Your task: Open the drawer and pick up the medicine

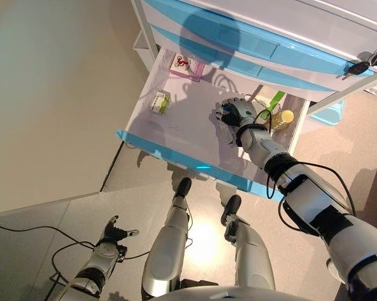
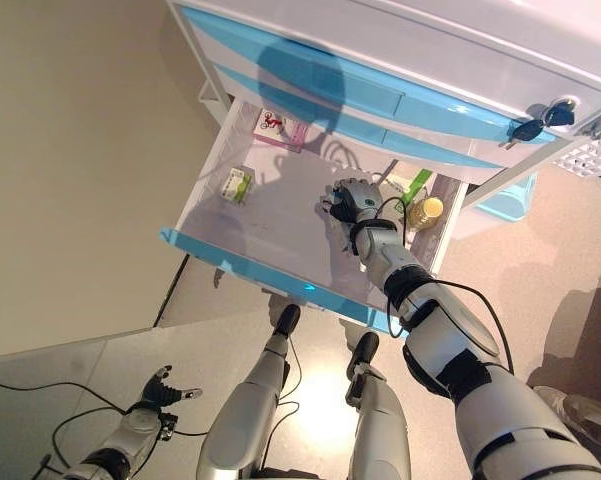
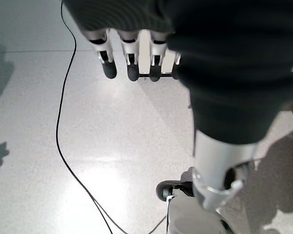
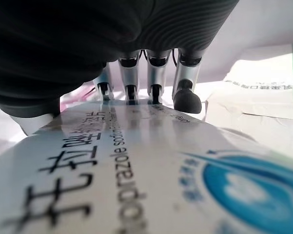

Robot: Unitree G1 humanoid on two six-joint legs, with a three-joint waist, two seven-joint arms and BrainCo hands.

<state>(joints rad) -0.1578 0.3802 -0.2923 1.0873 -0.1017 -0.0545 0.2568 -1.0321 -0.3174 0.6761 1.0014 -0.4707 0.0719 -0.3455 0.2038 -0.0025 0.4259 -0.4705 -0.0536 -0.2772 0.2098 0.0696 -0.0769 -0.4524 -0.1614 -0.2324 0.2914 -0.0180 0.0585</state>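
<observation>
The white drawer (image 1: 182, 128) with a blue front edge stands pulled out. My right hand (image 1: 238, 114) is inside it at the right side. In the right wrist view its fingers (image 4: 153, 80) curl over the far edge of a white medicine box (image 4: 136, 170) with black print and a blue round mark, which fills the view under the palm. From the head views the box is mostly hidden under the hand. My left hand (image 1: 115, 233) hangs low by the floor, fingers (image 3: 129, 63) straight, holding nothing.
In the drawer lie a small green-and-white box (image 1: 160, 101), a pink-and-white box (image 1: 187, 66), a white-and-green pack (image 1: 268, 99) and a yellow bottle (image 1: 283, 118). Shut blue-fronted drawers (image 1: 238, 41) are above. Keys (image 1: 357, 67) hang at the cabinet's right.
</observation>
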